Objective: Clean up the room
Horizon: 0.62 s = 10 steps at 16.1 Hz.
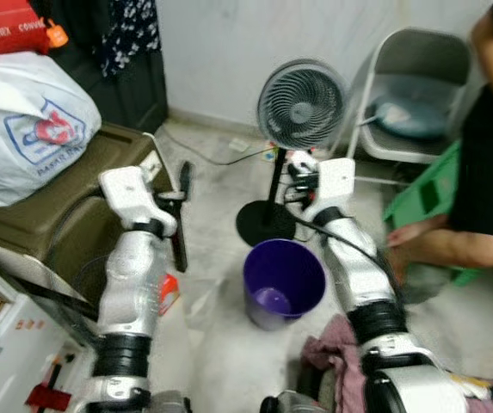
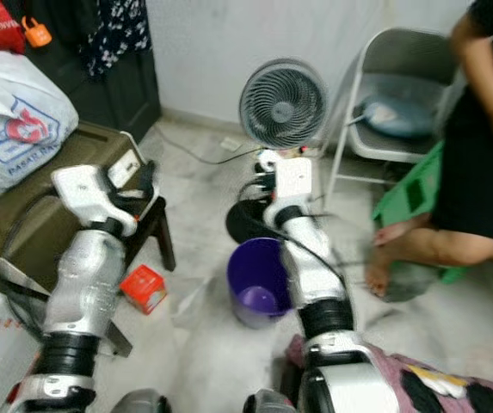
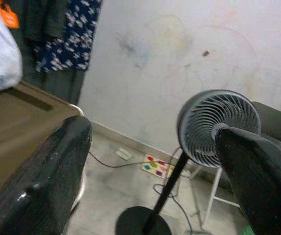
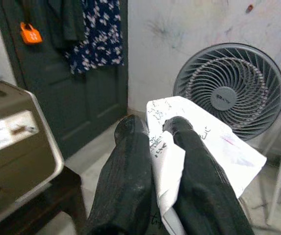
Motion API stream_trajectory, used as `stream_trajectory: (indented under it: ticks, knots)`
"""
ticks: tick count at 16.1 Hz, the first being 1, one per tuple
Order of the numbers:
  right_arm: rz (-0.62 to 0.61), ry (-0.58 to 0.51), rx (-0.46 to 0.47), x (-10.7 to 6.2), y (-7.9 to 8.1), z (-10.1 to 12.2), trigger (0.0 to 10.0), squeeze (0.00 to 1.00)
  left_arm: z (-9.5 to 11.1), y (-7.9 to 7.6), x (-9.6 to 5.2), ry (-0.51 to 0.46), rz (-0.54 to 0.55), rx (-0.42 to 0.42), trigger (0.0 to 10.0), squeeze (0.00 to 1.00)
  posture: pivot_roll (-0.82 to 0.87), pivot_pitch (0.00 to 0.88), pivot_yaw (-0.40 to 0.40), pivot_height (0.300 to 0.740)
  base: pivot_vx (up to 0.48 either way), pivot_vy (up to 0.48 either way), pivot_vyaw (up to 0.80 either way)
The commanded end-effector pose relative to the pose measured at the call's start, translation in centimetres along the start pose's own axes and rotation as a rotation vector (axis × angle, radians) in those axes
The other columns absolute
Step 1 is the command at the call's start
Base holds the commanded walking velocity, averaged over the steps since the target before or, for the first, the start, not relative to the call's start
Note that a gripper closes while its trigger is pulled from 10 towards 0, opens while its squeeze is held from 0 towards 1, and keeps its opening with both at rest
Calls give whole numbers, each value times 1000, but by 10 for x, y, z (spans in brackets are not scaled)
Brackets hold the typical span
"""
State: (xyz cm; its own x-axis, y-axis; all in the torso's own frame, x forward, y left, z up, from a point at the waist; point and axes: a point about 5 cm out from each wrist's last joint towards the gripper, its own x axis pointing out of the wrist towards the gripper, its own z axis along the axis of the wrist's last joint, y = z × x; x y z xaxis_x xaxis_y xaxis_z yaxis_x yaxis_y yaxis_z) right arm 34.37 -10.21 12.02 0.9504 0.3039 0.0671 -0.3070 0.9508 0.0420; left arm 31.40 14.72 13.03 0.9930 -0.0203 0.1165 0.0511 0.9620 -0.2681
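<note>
Nearest, pink cloth [image 1: 336, 353] lies on the floor at the right. Just beyond stands a purple bin [image 1: 283, 282] — inside, only its bare bottom shows. The right gripper [image 4: 152, 161] hangs past the bin's far rim, fingers pinching a crumpled paper [image 4: 199, 147]. The left gripper [image 3: 150, 161] is raised at the left, fingers spread wide, holding nothing. Far off — a fan [image 1: 302, 103], a folding chair [image 1: 414, 95], a person's leg [image 1: 452, 245].

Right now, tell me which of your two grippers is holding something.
The right gripper: its two black fingers are shut on a crumpled sheet of paper with handwriting, held up before the fan. The left gripper is open, with nothing between its fingers.
</note>
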Motion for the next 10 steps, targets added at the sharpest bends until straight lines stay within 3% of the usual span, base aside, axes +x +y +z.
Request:
stream_trajectory:
  ticks: [1,4,10]
  knots:
    - [-11,-2,-4,1,-4,2,10000,0,0,-4,3,9,-5,0,10000,0,25,0,-45,740,0,0,-800]
    - [-10,-3,-6,1,-4,2,10000,0,0,-6,3,10,-18,-7,10000,0,24,0,-44,740,0,0,-800]
    - [-9,-7,-8,1,-4,2,10000,0,0,-7,4,9,-25,-6,10000,0,23,0,-42,740,0,0,0]
